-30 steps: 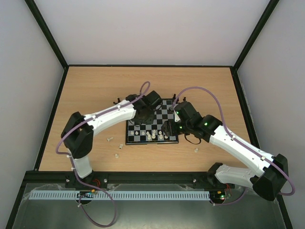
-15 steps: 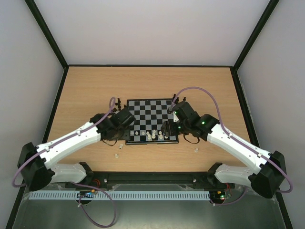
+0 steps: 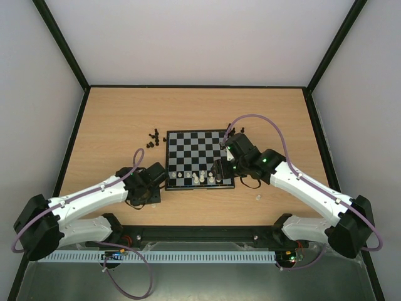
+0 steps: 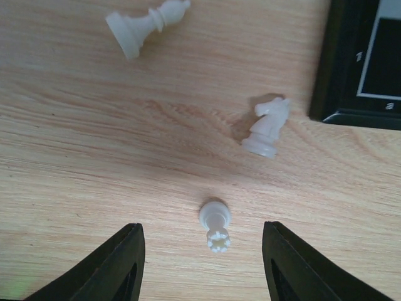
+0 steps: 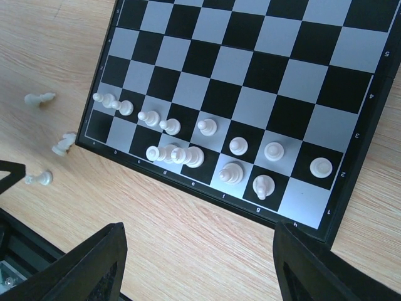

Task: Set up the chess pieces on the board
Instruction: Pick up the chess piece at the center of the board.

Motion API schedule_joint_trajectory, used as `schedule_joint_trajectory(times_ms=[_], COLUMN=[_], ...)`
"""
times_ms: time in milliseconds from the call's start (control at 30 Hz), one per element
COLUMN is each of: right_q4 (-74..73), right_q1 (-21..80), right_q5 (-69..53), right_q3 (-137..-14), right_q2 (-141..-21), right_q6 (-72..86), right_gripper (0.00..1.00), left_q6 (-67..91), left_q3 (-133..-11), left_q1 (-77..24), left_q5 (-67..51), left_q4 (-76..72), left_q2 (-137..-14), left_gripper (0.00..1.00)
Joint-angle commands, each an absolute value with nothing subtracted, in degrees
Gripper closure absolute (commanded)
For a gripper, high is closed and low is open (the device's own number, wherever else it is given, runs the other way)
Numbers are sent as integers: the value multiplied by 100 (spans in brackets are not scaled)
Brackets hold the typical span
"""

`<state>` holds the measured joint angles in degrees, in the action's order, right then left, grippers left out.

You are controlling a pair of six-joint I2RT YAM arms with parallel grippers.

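The board (image 3: 199,144) lies mid-table, with several white chess pieces (image 5: 230,172) standing in its two near rows. My left gripper (image 4: 202,254) is open, low over the table left of the board's near corner (image 4: 341,63). A white rook (image 4: 215,224) stands upright between its fingers, untouched. A white knight (image 4: 266,125) lies on its side just beyond, and a white bishop (image 4: 147,22) lies on its side farther off. My right gripper (image 5: 200,251) is open and empty over bare wood, just in front of the board's near edge (image 5: 207,194). In the top view my left gripper (image 3: 148,197) hides these loose pieces.
A cluster of black pieces (image 3: 153,138) lies off the board's far left corner, and more black pieces (image 3: 230,133) at its far right corner. One white piece (image 3: 257,197) lies on the table near the right arm. Black frame rails edge the table.
My left arm has pulled back from over the board to the near left and come down over the loose white pieces. My right arm has barely moved.
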<state>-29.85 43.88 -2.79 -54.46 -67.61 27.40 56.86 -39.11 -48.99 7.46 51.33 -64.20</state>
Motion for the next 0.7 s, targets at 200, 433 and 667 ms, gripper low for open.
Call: schedule_joint_trajectory(times_ms=[200, 433, 667], right_q4=[-3068, -3054, -3056], right_q1=[4368, 4367, 4366], right_q5=[-431, -391, -398], right_q3=[-5351, -5293, -5282], right_q2=[-6742, -6680, -6675], right_q6=[2663, 2669, 2672], right_gripper=[36, 36, 36], left_q6=[5838, 5768, 5815], left_q3=[-3542, -3515, -3466], left_q1=[-4981, -4983, -4996], left_q5=[443, 422, 400], left_q4=[4403, 4287, 4404], left_q2=[-6816, -7041, -6929], left_gripper=[55, 60, 71])
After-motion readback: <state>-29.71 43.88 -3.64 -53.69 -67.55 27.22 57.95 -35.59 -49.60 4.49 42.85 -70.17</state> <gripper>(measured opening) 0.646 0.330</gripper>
